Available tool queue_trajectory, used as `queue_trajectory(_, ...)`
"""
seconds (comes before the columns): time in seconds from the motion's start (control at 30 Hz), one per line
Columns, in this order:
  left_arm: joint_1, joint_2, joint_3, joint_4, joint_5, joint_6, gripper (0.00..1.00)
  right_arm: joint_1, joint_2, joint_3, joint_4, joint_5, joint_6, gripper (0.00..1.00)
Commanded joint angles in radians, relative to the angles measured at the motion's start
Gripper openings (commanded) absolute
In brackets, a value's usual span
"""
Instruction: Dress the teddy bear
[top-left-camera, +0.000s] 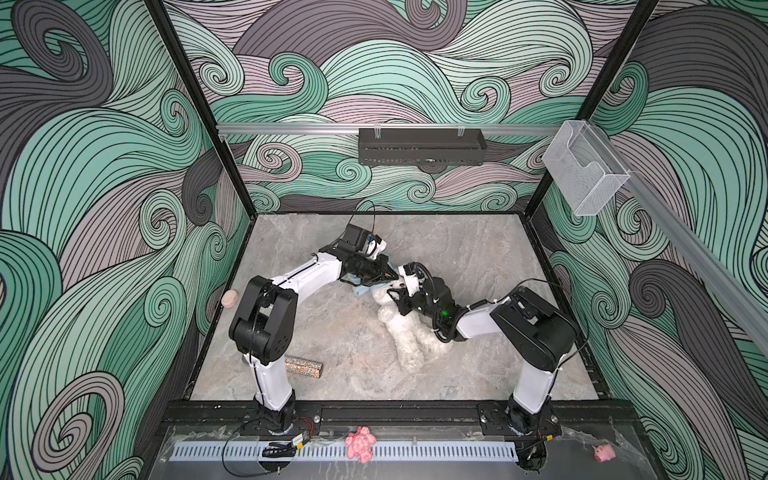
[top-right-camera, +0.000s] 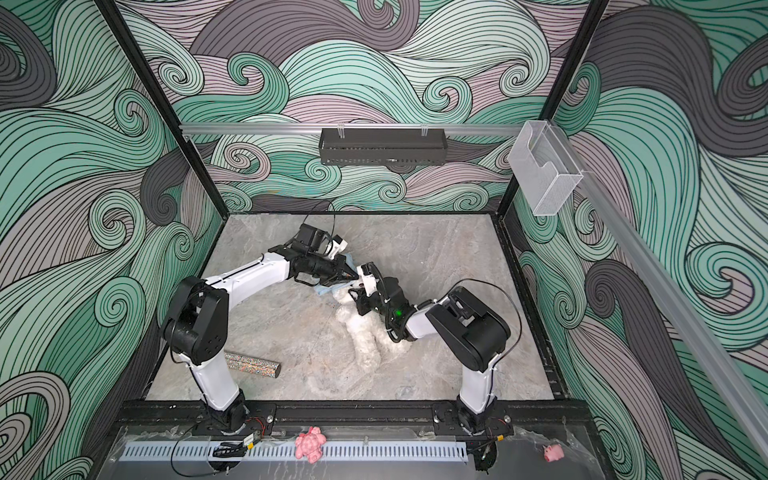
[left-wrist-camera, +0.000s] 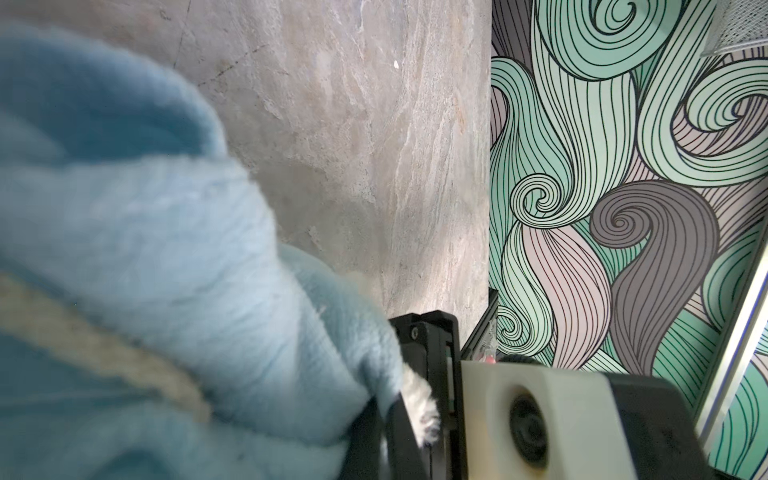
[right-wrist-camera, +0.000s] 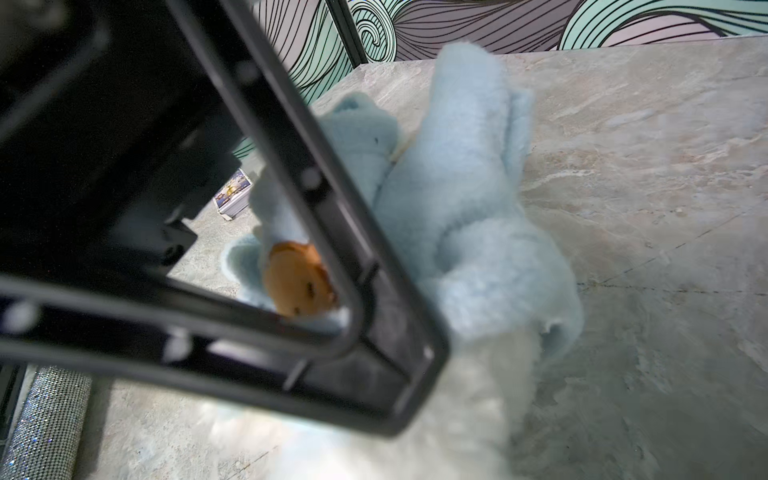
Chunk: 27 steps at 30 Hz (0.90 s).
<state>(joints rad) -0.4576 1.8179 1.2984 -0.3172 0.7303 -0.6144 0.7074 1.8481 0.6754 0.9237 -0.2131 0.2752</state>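
Note:
The fluffy white teddy bear (top-left-camera: 409, 345) (top-right-camera: 368, 345) lies mid-table, its head toward the back, in both top views. A light blue fleece garment (top-left-camera: 363, 289) (top-right-camera: 326, 289) (left-wrist-camera: 166, 249) (right-wrist-camera: 469, 208) with an orange patch (right-wrist-camera: 297, 278) is bunched at its head. My left gripper (top-left-camera: 390, 276) (top-right-camera: 355, 276) (left-wrist-camera: 399, 432) is shut on the garment's edge. Just beside it, my right gripper (top-left-camera: 394, 297) (top-right-camera: 356, 297) presses into the bear's head, closed on white fur (right-wrist-camera: 415, 436). Its fingertips are buried and hidden.
A glittery bar (top-left-camera: 303, 367) (top-right-camera: 253, 365) lies near the left arm's base. A beige round object (top-left-camera: 229, 298) sits at the table's left edge. A pink lumpy toy (top-left-camera: 360, 443) and a pink pig (top-left-camera: 603, 452) rest on the front ledge. A black tray (top-left-camera: 419, 147) hangs on the back wall.

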Motion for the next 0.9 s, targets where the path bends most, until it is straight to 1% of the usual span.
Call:
queue_trajectory(0.0, -0.034, 0.032, 0.056, 0.066, 0.053, -0.031, 0.02, 0.017, 0.013, 0.004, 0.113, -0.069, 0.013, 0.14)
queue_trajectory(0.17, -0.047, 0.040, 0.042, 0.080, 0.075, -0.033, 0.08, 0.016, 0.004, 0.007, 0.103, -0.038, 0.016, 0.14)
queue_trajectory(0.23, -0.046, 0.029, 0.029, 0.080, 0.079, -0.026, 0.13, 0.011, 0.003, 0.004, 0.108, -0.029, 0.016, 0.14)
queue_trajectory(0.37, -0.034, 0.001, 0.024, 0.041, 0.053, 0.009, 0.24, 0.002, -0.001, -0.012, 0.125, -0.019, 0.017, 0.14)
queue_trajectory(0.47, -0.023, -0.019, 0.027, 0.013, 0.034, 0.037, 0.34, -0.002, -0.009, -0.022, 0.125, -0.019, 0.009, 0.14)
queue_trajectory(0.63, 0.004, -0.063, 0.039, -0.046, -0.035, 0.090, 0.50, -0.003, -0.022, -0.042, 0.113, -0.025, -0.018, 0.14)
queue_trajectory(0.77, 0.011, -0.095, 0.038, -0.065, -0.059, 0.110, 0.60, -0.003, -0.032, -0.055, 0.100, -0.039, -0.047, 0.13)
queue_trajectory(0.87, 0.015, -0.113, 0.038, -0.071, -0.072, 0.119, 0.66, -0.005, -0.035, -0.063, 0.097, -0.043, -0.064, 0.13)
